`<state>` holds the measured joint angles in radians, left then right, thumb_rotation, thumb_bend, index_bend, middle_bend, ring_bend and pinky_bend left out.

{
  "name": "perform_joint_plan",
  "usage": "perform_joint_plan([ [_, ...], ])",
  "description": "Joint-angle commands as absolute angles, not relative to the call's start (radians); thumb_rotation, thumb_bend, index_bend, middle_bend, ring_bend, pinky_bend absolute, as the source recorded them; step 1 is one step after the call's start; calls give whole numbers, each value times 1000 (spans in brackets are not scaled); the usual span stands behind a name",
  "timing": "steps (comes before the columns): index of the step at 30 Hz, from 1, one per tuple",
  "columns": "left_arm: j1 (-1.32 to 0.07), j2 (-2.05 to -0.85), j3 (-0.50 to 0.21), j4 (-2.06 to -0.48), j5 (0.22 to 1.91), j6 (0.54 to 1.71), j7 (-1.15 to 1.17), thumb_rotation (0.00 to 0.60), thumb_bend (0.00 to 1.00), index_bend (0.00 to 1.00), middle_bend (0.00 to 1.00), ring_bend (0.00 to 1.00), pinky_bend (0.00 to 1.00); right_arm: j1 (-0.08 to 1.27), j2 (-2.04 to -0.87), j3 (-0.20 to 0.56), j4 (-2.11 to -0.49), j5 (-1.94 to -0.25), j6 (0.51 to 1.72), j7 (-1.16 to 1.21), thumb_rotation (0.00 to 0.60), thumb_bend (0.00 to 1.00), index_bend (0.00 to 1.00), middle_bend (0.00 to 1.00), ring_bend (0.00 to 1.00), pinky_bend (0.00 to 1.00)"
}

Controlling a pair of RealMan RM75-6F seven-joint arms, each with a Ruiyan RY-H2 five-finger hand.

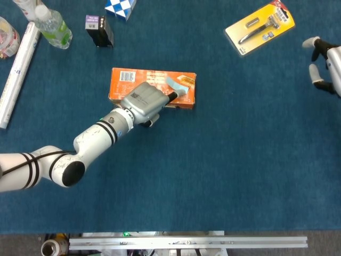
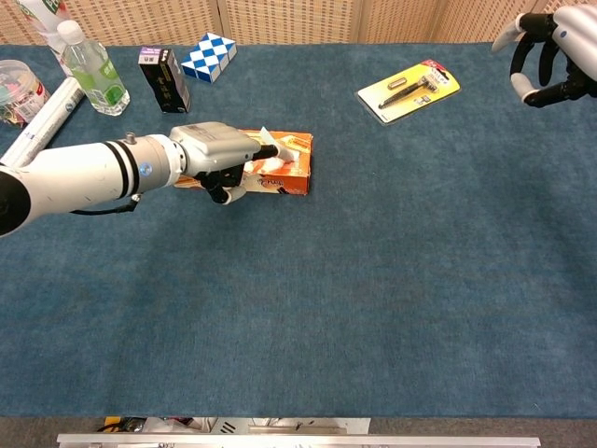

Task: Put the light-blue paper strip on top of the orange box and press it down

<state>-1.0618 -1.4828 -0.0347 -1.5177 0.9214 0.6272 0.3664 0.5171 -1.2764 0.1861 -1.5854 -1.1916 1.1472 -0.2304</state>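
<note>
The light-blue paper strip (image 1: 176, 86) is seen lying on the right part of the orange box (image 1: 133, 79), touched by a pale fingertip of the left hand (image 1: 145, 102), whose other fingers are curled under. The right hand (image 2: 546, 45) is held apart at the table's far right, fingers loosely curved and spread, holding nothing.

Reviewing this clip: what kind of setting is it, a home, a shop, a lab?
Probably a lab or data-collection bench: a table under dark blue felt-like cloth, an aluminium rail along its near edge, a woven tan panel behind, and unrelated props like a checkered blue-white cube and a carded razor pack.
</note>
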Motion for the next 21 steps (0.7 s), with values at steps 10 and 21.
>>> perform_joint_plan([
  [10,-1075,-1479,-30,-1533,886,651,375,600,649,56,1000,1000,1000,508,-1265,189,-1592,-1195,1153,-225,600,449,325,509,593,862],
  [21,-1093,-1500,-34,-1508,872,640,369,600,649,56,1000,1000,1000,501,-1262,190,-1588,-1197,1153,-213,600,449,325,509,593,863],
])
